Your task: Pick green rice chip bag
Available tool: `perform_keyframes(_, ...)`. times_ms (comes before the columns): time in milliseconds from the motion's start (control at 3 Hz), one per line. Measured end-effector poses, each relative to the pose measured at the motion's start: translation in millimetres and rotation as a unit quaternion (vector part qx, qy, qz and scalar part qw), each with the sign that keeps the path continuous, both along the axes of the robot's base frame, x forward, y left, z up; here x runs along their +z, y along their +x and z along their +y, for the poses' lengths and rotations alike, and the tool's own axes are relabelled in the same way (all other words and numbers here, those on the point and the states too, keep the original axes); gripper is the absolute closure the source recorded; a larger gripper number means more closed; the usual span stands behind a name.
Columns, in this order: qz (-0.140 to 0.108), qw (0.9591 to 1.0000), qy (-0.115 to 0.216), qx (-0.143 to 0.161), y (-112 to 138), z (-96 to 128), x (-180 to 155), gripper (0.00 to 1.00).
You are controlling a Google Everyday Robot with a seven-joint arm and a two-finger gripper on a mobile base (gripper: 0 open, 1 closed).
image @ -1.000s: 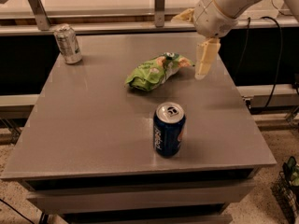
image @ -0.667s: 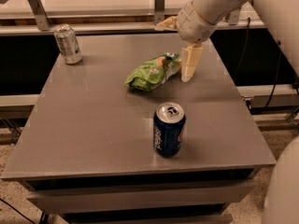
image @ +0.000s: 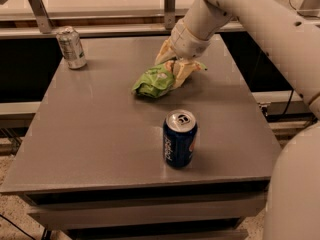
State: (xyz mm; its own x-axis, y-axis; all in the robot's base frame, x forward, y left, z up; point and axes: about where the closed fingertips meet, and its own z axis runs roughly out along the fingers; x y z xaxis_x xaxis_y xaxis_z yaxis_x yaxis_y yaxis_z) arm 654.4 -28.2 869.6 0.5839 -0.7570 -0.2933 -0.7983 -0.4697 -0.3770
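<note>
Since a moment ago the end effector (image: 171, 69) has swung left and down to the green rice chip bag (image: 152, 82) — its fingers about half open, straddling the bag's right end. The bag lies mid-worktop (image: 100, 134), beyond the blue can (image: 179, 138).

looks like a robot test lab: plain grey worktop (image: 100, 134), metal railing (image: 38, 6) behind, loose cable (image: 289, 104); gripper (image: 173, 68) low over the worktop's far side.
</note>
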Motion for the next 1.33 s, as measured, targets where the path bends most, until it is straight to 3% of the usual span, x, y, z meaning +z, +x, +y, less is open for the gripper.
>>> perform_keyframes(333,-0.017,0.9998,0.005,-0.003,-1.3,7.8,6.1,0.64)
perform_keyframes(667,-0.046,0.9982,0.030,-0.026,-1.3,8.5,36.1,0.87)
perform_keyframes(1000,-0.076,0.9939,0.066,-0.045,-8.6,5.3,81.2,1.00)
perform_keyframes(1333,-0.078,0.9936,0.068,-0.046,-9.3,5.1,84.0,1.00)
